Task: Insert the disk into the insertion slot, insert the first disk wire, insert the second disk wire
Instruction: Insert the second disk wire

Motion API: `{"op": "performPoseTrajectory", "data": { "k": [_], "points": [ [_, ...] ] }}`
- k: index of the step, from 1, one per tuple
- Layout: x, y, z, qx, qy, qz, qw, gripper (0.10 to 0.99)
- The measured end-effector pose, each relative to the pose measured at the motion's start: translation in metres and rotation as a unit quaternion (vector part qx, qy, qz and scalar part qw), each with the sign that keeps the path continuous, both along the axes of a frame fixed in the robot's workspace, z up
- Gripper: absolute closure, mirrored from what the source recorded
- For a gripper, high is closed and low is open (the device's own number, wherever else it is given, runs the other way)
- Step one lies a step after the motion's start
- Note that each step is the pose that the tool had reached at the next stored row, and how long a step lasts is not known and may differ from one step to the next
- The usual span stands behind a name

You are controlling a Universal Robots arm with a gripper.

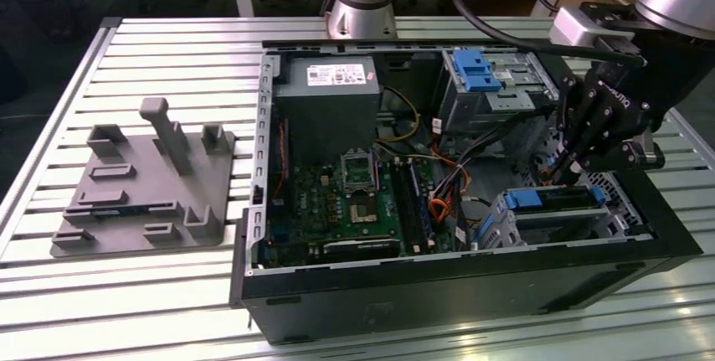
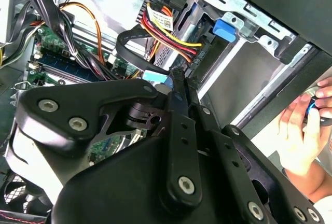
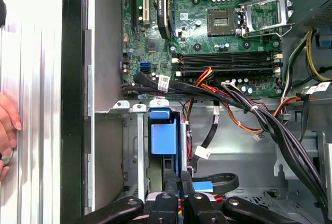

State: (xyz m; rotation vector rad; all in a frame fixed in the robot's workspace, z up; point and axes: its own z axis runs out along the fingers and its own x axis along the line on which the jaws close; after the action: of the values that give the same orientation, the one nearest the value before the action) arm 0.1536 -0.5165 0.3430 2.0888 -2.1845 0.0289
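At lower right of the exterior view, the gripper [image 1: 573, 172] hangs inside the open computer case [image 1: 447, 294], just above the disk [image 1: 555, 199].

The disk sits seated in the slot [image 1: 564, 220]; the jaws, nearly closed, pinch a blue plug [image 2: 156, 78] by its rear connectors.

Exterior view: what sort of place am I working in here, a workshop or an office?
Likely a robotics lab or test bench, not an office: the open computer case lies on a slatted aluminium table, a grey fixture plate sits beside it, and the arm's gripper reaches into the case.
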Motion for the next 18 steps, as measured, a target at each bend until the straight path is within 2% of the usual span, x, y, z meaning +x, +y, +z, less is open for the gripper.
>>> {"op": "performPoseTrajectory", "data": {
  "k": [10,18],
  "points": [
    [0.0011,-0.0043,-0.0008,0.0,0.0,0.0,1.0,0.937],
    [0.0019,-0.005,-0.0031,0.0001,0.0,0.0,1.0,0.937]
  ]
}}
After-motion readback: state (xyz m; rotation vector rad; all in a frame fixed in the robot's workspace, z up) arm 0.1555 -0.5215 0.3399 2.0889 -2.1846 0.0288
